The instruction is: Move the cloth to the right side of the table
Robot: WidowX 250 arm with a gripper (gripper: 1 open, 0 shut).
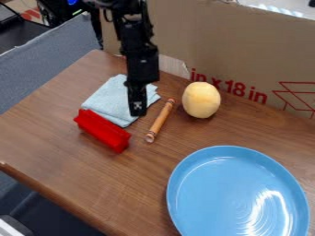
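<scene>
The pale blue cloth [109, 100] lies on the left part of the dark wood table [74, 161], just behind the red block. My gripper [138, 103] comes straight down from a black arm onto the cloth's right part. Its jaws are shut but don't hold the fabric there. The cloth under the fingertips is hidden, and the rest of it still rests flat on the table.
A red block [102, 130] lies in front of the cloth. A wooden stick [159, 121] and a yellow round fruit [202, 100] sit to the cloth's right. A large blue plate [237, 194] fills the front right. A cardboard box [246, 55] runs along the back.
</scene>
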